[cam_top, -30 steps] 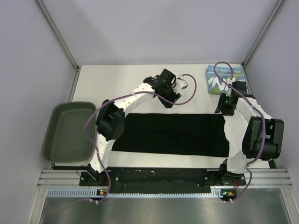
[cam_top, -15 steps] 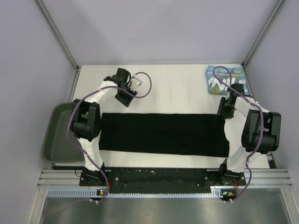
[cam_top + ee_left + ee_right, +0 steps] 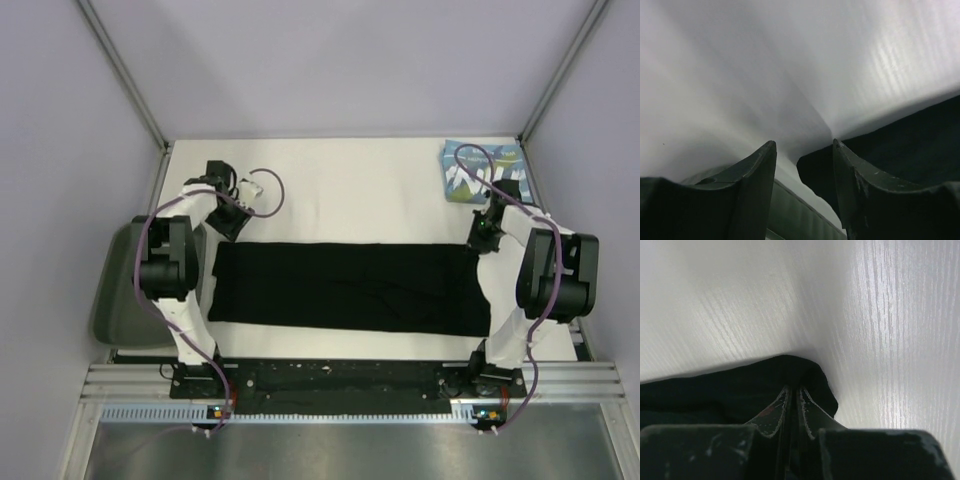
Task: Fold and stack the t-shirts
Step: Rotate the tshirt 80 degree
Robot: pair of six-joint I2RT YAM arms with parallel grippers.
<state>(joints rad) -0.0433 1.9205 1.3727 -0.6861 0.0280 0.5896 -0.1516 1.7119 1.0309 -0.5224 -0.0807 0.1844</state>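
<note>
The black t-shirt (image 3: 350, 288) lies flat as a long folded band across the table. My right gripper (image 3: 480, 243) is shut on its far right corner (image 3: 805, 371), fingers pinched into the cloth. My left gripper (image 3: 224, 232) is open just above the shirt's far left corner (image 3: 815, 167), which sits between the fingers without being clamped. The light blue t-shirt with white letters (image 3: 482, 171) lies folded at the far right corner of the table.
The dark green tray (image 3: 135, 285) stands on the table's left end, close beside my left arm; its rim shows in the left wrist view (image 3: 800, 212). Purple cables loop over both arms. The white table (image 3: 350, 190) ends at the back wall.
My left gripper has swung left along the shirt's far edge, from the middle of the table to the far left corner. The right gripper has dropped onto the far right corner.
</note>
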